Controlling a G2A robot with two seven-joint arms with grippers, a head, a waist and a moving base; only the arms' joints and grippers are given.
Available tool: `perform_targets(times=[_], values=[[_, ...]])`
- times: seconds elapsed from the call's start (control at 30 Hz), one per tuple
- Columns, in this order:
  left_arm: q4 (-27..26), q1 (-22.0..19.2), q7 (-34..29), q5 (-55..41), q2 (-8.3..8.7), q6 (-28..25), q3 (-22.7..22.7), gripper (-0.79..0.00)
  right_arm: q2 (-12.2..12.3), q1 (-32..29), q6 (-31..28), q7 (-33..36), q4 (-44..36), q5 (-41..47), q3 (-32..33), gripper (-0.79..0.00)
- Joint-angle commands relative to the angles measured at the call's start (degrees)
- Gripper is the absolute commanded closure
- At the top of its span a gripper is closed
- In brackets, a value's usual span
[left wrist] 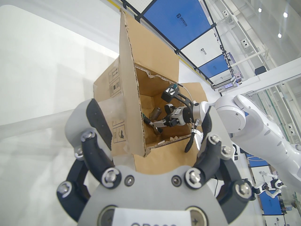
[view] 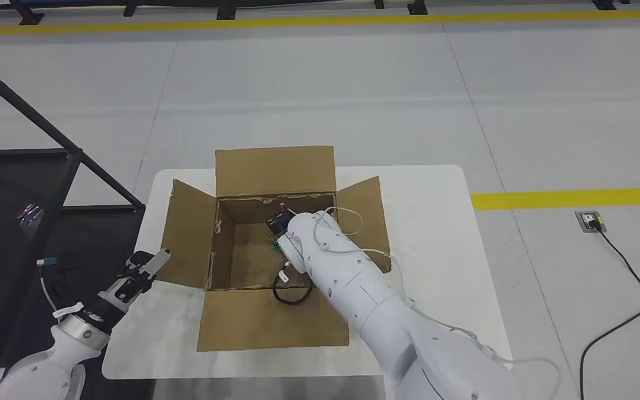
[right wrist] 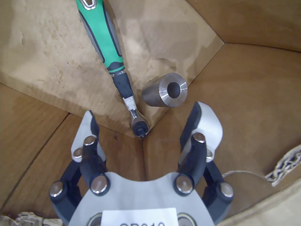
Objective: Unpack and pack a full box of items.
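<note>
Top view first: the box [view: 275, 172] sits open in the middle of the white worktop [view: 430, 200] with all four flaps folded out. The right arm [view: 335, 275] is dipped down inside it, and the left claw [view: 150, 265] hangs just beside the outer edge of the left flap [view: 190, 235]. From the left wrist view that claw is released, fingers wide apart with nothing in them. We can't tell if it touches the flap, and we'd keep it there to steady the box. Right wrist view: the right claw [right wrist: 144, 110] is also released and empty, hovering over a bottom corner of the box. A green-handled ratchet [right wrist: 110, 64] lies there with its head tucked into the corner, and a steel sleeve [right wrist: 165, 92] stands on end just beside the ratchet's neck. So we reckon we're unpacking, with these two still to come out. We'd take the sleeve first, closing across its round body, since it looks likely to tip if nudged. Then we'd grab the ratchet on the rubber handle, away from the walls, so the fingers have room to close.
</note>
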Motion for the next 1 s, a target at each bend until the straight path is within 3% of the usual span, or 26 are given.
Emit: perform_targets(times=[0.0,0.37,0.57,0.73,0.97], values=[[0.00,0.00,0.00,0.00,0.00,0.00,0.00,-0.785,0.20,-0.61,-0.08,-2.74,-0.76,-0.52,0.00,-0.785],[0.00,0.00,0.00,0.00,0.00,0.00,0.00,-0.785,1.91,-4.09,9.93,-2.87,-17.00,-7.68,-0.50,-0.785],[0.00,0.00,0.00,0.00,0.00,0.00,0.00,-0.785,5.86,-7.93,15.63,2.43,-32.11,-14.88,1.20,-0.785],[0.00,0.00,0.00,0.00,0.00,0.00,0.00,-0.785,11.04,-14.99,18.67,9.09,-50.55,-24.06,5.35,-0.785],[0.00,0.00,0.00,0.00,0.00,0.00,0.00,-0.785,11.04,-14.99,18.67,9.09,-50.55,-24.06,5.35,-0.785]])
